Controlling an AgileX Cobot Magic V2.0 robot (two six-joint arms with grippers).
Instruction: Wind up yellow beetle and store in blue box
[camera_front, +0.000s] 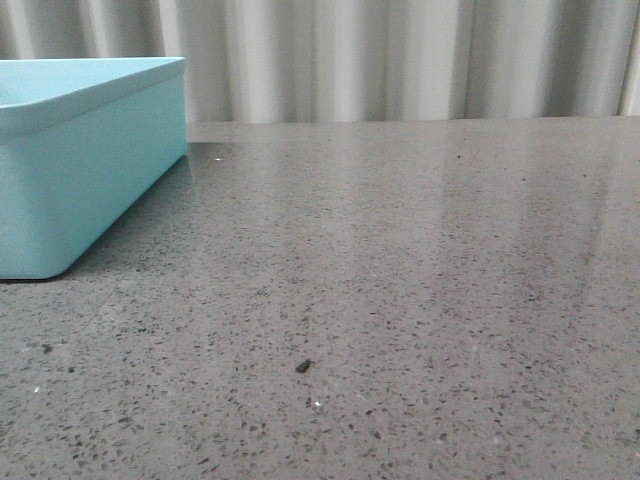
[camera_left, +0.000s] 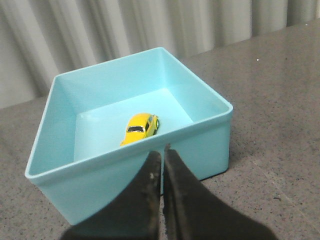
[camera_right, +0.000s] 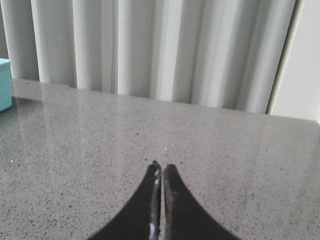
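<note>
Both claws (camera_left: 162, 155) (camera_right: 161, 167) pinched together, empty; yellow beetle (camera_left: 141, 127) inside blue box (camera_left: 200, 145).

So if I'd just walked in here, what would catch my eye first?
Probably the blue box, big and pale turquoise, standing on the grey speckled table at its far left. Next, the yellow beetle, a tiny toy car sitting on the box's floor. Both the left gripper and the right gripper are shut and empty.

A speckled grey table (camera_front: 400, 300) stands before pale pleated curtains (camera_front: 400, 60).
</note>
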